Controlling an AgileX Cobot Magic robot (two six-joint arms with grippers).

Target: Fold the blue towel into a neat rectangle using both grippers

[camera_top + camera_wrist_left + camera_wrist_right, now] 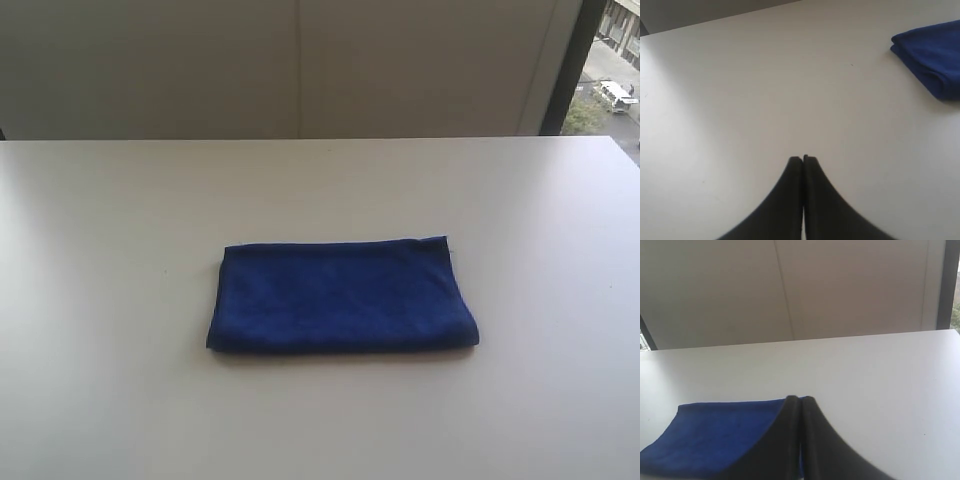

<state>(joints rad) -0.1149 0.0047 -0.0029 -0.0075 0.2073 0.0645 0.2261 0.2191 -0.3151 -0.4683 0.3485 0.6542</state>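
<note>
Blue towel (pixel 343 297) sits folded into a flat rectangle approx. mid-worktop (pixel 120 200), long sides running across the ext. view, rounded fold at its right end. We've got the left gripper (pixel 803 159) over bare worktop, well apart from the towel's corner, jaws pressed tight together, gripping nothing. Right gripper (pixel 800 399) is well away from the towel, which shows past its tips; jaws closed too, empty. Pale wall (pixel 300 60) behind, window (pixel 610 70) far right.
</note>
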